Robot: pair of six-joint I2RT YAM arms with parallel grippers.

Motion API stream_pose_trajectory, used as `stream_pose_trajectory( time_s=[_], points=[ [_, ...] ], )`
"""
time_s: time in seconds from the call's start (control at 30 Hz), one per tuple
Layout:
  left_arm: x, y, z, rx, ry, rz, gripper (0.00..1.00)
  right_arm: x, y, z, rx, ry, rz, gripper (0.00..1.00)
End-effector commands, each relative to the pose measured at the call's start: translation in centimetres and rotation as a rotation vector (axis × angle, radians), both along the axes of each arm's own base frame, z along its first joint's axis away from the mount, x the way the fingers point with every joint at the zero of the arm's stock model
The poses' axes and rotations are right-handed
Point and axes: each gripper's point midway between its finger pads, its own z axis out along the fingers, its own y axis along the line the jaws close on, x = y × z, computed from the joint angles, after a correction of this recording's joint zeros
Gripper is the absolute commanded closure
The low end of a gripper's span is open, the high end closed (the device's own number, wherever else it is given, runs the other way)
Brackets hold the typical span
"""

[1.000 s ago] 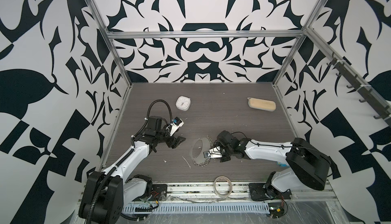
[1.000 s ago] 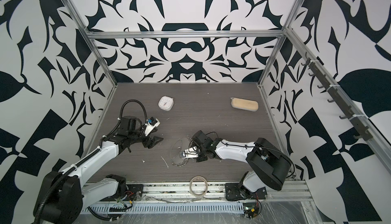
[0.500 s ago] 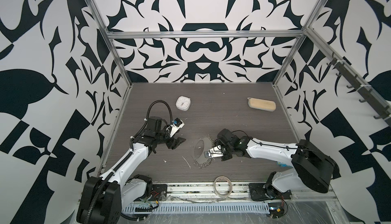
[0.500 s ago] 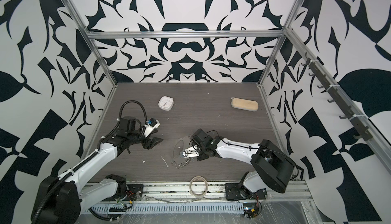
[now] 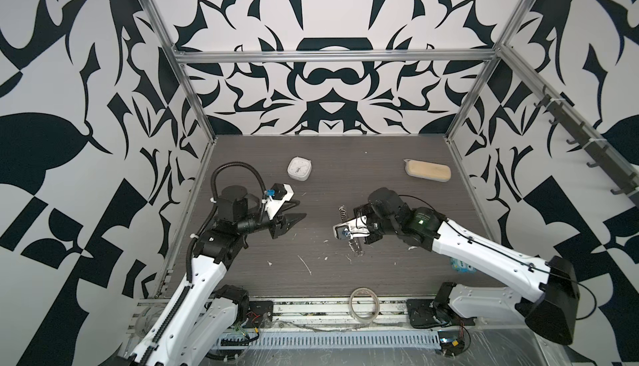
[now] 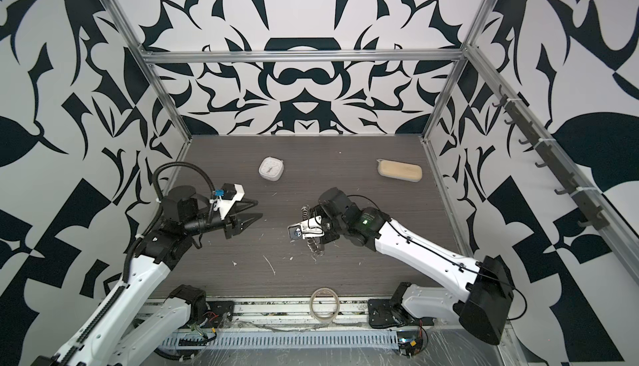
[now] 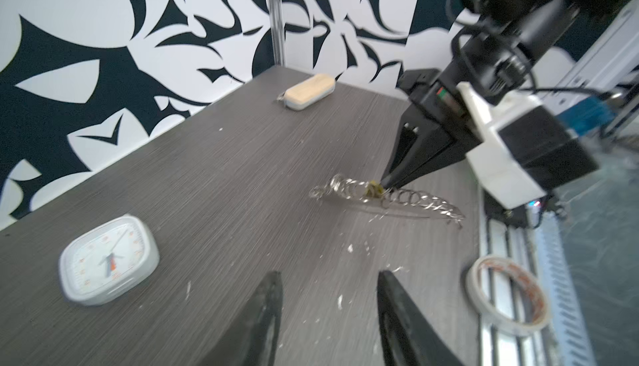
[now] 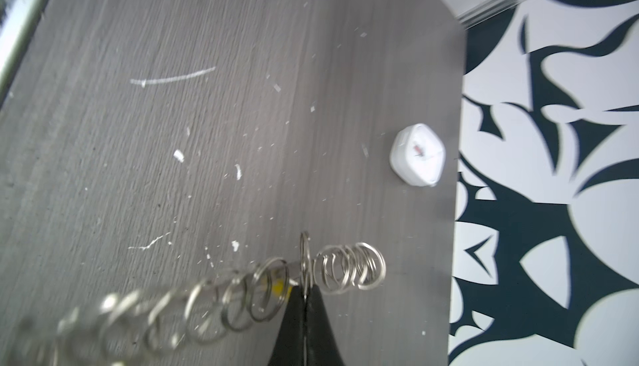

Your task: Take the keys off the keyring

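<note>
**While right gripper [image 8: 304, 293] pins the keyring [image 7: 411, 199], left gripper [image 7: 328, 274] should take the keys [image 8: 276, 286]**

Right is clamped on one link, chain raised over the table [image 5: 345, 153], toward the front edge. Left is part-spread, empty, toward the left edge. Pinch the yellow tag flat, close to right's tips. Count: one keyring, seemingly one key; blurry.

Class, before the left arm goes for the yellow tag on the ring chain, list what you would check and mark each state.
1. Right gripper fingers shut on one ring of the keyring: ok.
2. Yellow tag visible beside that grip: ok.
3. Left gripper open and empty: ok.
4. Left gripper near the tag: not ok, well apart.
5. Keyring's lower end clear of the table: cannot tell.
</note>
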Motion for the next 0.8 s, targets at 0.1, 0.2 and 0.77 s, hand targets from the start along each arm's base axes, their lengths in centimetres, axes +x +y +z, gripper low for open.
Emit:
stream_pose_trajectory(
  time_s=[0.1,0.2,0.77],
  points=[
    [-3.2,-1.7,3.0,-0.064,0.032,-0.114,0.66,-2.0,1.4,7.3,0.195,0.001,0.041,1.00],
    [-4.0,-3.2,3.2,-0.035,-0.014,-0.144,0.68,-2.6,2.1,8.9,0.249,-0.016,0.056,1.00],
    [-4.2,-6.8,3.3,0.035,-0.194,-0.207,0.75,-3.0,3.3,12.9,0.365,0.066,-0.007,1.00]
  ],
)
